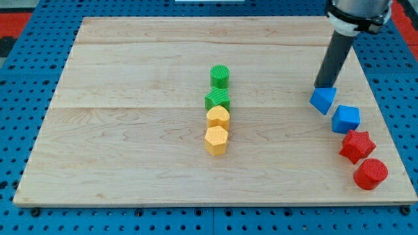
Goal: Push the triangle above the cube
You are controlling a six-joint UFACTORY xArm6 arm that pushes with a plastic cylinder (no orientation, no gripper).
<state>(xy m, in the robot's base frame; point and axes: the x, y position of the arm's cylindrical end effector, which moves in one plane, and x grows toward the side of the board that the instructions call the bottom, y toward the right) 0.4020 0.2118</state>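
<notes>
A blue triangle block lies on the wooden board at the view's right. A blue cube sits just below and to the right of it, close by or touching. My tip stands at the triangle's upper edge, touching or nearly touching it from the view's top. The dark rod rises from there toward the top right corner.
A red star and a red cylinder lie below the cube near the board's right edge. In the middle stands a column: green cylinder, green star, yellow rounded block, yellow hexagon.
</notes>
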